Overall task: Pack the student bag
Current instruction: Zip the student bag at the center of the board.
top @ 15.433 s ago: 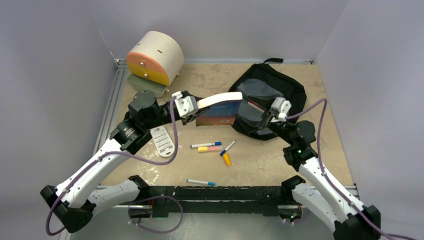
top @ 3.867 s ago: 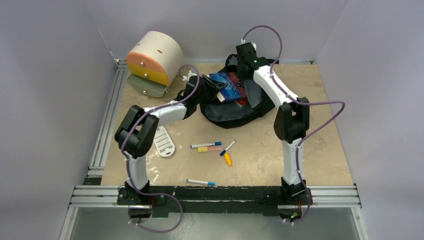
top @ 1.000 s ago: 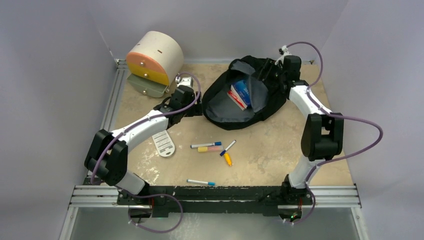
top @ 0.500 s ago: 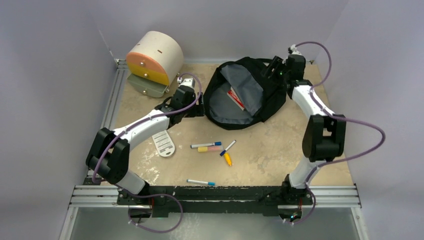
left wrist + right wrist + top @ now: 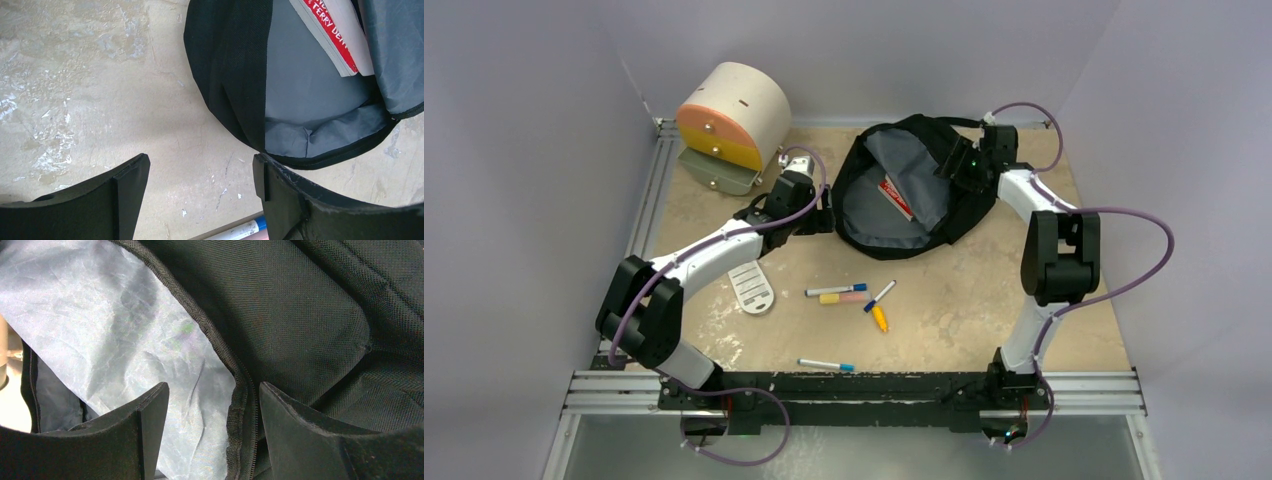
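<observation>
The student bag (image 5: pixel 969 205) lies open at the back of the table, its grey lining (image 5: pixel 874 205) showing. A red-and-white book (image 5: pixel 894 197) sits inside, partly under a grey flap. My left gripper (image 5: pixel 817 216) is open just off the bag's left rim (image 5: pixel 235 75), over bare table with nothing between its fingers; the book (image 5: pixel 335 35) shows beyond. My right gripper (image 5: pixel 957 166) is open over the bag's right rim, and the zipper edge (image 5: pixel 239 390) runs between its fingers (image 5: pixel 150 430) without touching them.
Several markers (image 5: pixel 836 291) and a yellow one (image 5: pixel 878 319) lie mid-table, another marker (image 5: pixel 826 364) nearer the front. A white tag (image 5: pixel 750 282) lies by the left arm. The cream-and-orange drawer box (image 5: pixel 729 120) stands at the back left with a drawer open.
The grey flap has dropped over the book, hiding its blue cover. My right gripper swung out toward the far right corner, then came back down onto the bag's right rim. The left arm came down and its gripper opened.
</observation>
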`<act>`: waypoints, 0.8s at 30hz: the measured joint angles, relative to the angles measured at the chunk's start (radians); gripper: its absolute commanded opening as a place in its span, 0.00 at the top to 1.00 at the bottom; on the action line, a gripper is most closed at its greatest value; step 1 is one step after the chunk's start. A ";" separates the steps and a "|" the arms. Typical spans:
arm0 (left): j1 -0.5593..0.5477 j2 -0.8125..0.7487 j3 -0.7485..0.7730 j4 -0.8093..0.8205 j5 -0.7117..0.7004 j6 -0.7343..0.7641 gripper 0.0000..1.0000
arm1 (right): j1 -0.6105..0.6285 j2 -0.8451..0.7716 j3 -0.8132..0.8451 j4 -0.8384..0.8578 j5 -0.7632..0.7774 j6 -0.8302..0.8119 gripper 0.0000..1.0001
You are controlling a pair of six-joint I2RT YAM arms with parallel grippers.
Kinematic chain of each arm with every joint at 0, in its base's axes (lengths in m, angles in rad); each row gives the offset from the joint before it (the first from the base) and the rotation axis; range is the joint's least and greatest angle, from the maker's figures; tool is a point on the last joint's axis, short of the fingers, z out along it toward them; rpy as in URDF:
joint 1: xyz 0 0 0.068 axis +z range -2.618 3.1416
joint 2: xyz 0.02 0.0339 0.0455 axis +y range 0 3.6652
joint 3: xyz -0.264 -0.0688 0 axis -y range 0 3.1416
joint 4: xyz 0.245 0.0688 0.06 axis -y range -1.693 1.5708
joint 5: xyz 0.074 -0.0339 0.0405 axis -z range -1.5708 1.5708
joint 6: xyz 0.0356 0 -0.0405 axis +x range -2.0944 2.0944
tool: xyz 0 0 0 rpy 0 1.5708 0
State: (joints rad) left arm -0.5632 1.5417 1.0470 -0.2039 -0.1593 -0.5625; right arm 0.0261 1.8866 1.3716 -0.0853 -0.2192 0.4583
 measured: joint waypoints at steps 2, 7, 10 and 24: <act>0.000 0.000 0.000 0.000 0.001 -0.002 0.25 | 0.000 0.000 0.000 -0.002 0.000 -0.006 0.31; 0.000 0.000 0.000 0.000 0.008 -0.003 0.25 | 0.000 0.001 0.000 -0.008 -0.014 -0.016 0.47; 0.000 0.000 0.000 0.000 0.010 -0.003 0.25 | 0.000 0.011 0.000 -0.010 -0.047 -0.021 0.57; 0.000 0.000 0.000 -0.006 -0.001 -0.003 0.25 | 0.005 -0.032 -0.066 0.079 -0.221 -0.047 1.00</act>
State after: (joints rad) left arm -0.5632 1.5417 1.0470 -0.2100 -0.1604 -0.5652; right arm 0.0311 1.8545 1.3060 -0.0059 -0.4404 0.4114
